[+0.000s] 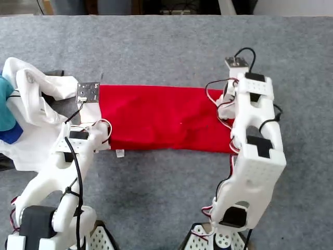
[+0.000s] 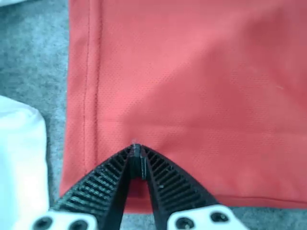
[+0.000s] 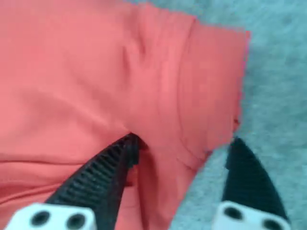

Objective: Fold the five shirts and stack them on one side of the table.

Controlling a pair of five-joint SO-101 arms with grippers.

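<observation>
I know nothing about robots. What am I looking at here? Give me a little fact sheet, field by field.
Surface: table with a grey carpet-like cover
Garment in work: red shirt, lying flat as a long band between the two arms
Left gripper: shut, tips on the red cloth near one end
Right gripper: open, straddling the edge at the other end
Waiting: crumpled white shirts and a blue garment, heaped on the left arm's side

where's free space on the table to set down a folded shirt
Bare table: beyond the red shirt, the near patch between left arm and right arm, and outside the right arm. Crowded at the left end by the white shirts.
</observation>
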